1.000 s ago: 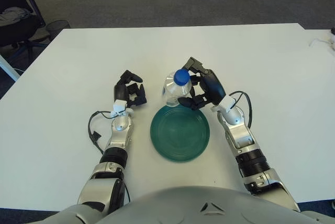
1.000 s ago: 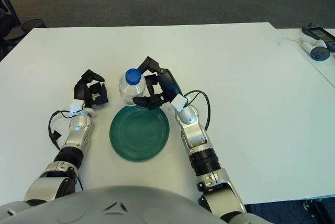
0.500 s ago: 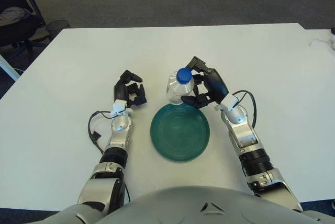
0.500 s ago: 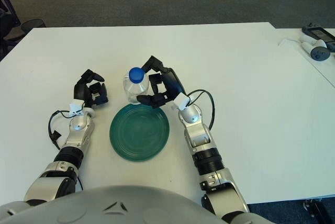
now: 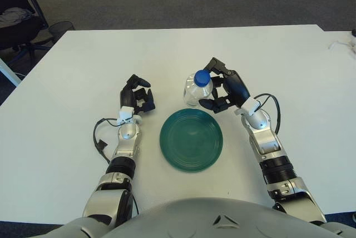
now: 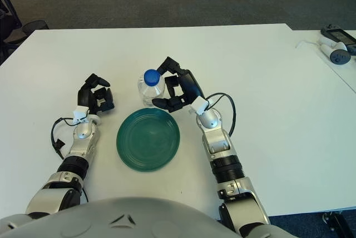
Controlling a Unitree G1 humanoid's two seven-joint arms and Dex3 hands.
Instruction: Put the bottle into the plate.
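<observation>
My right hand (image 5: 222, 89) is wrapped around the bottle (image 5: 196, 90), fingers closed on its side near the blue cap. The bottle stands upright just beyond the far rim of the green plate (image 5: 191, 140), not in it. Left hand (image 5: 137, 98) shows left of the plate, fingers curled, holding nothing. Risk: grip sits high on a clear, light bottle; I judge it may tilt or slip on transfer, or catch the plate rim and topple onto the bench (image 5: 289, 71).
</observation>
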